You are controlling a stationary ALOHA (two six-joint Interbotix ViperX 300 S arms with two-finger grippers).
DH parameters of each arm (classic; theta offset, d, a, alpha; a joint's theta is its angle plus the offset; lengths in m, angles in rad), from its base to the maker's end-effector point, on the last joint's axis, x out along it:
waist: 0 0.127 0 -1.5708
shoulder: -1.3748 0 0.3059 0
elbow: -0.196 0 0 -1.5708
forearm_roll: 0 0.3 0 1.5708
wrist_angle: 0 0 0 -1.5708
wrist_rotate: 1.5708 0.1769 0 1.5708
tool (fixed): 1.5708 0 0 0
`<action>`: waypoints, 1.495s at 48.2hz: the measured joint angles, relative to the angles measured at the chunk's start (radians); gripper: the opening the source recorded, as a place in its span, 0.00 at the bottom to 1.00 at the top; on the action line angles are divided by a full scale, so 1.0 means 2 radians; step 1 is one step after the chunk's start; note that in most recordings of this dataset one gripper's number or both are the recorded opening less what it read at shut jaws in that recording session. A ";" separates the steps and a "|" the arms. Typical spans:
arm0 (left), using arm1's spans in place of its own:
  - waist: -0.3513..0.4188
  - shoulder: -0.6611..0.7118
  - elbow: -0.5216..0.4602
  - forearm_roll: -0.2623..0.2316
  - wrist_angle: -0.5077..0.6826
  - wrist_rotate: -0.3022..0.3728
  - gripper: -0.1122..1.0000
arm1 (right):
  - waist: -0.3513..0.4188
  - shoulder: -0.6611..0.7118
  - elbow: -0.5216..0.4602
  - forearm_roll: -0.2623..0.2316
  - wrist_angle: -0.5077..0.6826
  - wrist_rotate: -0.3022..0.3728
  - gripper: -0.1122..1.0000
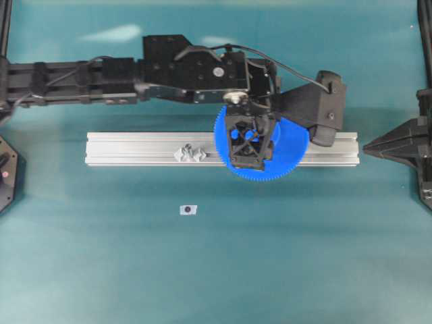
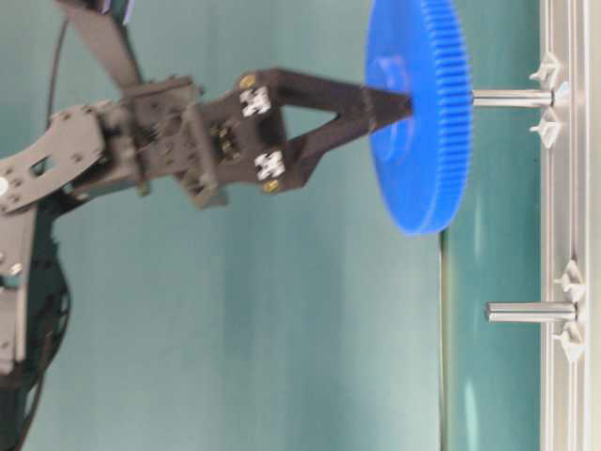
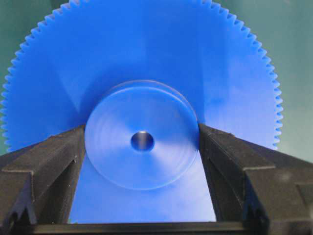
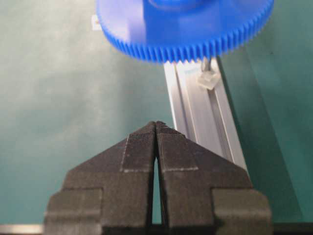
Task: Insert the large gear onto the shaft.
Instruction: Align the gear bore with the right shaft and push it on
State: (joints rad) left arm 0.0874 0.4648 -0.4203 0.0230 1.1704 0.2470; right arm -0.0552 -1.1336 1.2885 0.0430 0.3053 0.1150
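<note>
- While the large gear [image 1: 283, 152] is hanging over the right half of the aluminium rail [image 1: 135, 147], the left gripper [image 1: 251, 138] is pinching its raised hub [image 3: 142, 142] from both sides, its fingers [image 3: 58, 161] spread wide because the hub itself is wide.
- In the left wrist view the hub is sitting squarely between the two black fingers, and the small centre hole [image 3: 142, 141] is showing dark and open, so nothing is poking through it yet.
- The table-level view, which is showing the scene turned on its side, is giving the best read: the shaft [image 2: 512, 97] is standing out from the rail, and the gear's face is hovering just off its tip, with a sliver of metal pin visible between gear and rail.
- Whether the tip is already starting into the hole I cannot tell; the disc is hiding that spot.
- A second pin [image 2: 531, 311] is standing further along the rail, bare, with its clear feet [image 2: 570, 280] beside it.
- The right gripper [image 4: 155, 128] is sitting back off the right end of the rail, jaws pressed together, holding nothing.
- A small tag [image 1: 188, 210] is lying on the green desk [image 1: 101, 270] in front of the rail, well apart from the action.
- My read on progress: pick-up and carry are done, the gear is lining up over the shaft, and what is left is seating the hole on the pin, pushing down to the rail and letting go.
</note>
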 measured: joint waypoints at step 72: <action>0.025 0.049 -0.028 -0.002 0.016 0.000 0.79 | 0.000 -0.001 0.005 0.000 0.000 0.000 0.13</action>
State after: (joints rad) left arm 0.1381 0.5630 -0.4771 0.0184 1.2026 0.2470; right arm -0.0552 -1.1351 1.2977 0.0430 0.3053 0.1150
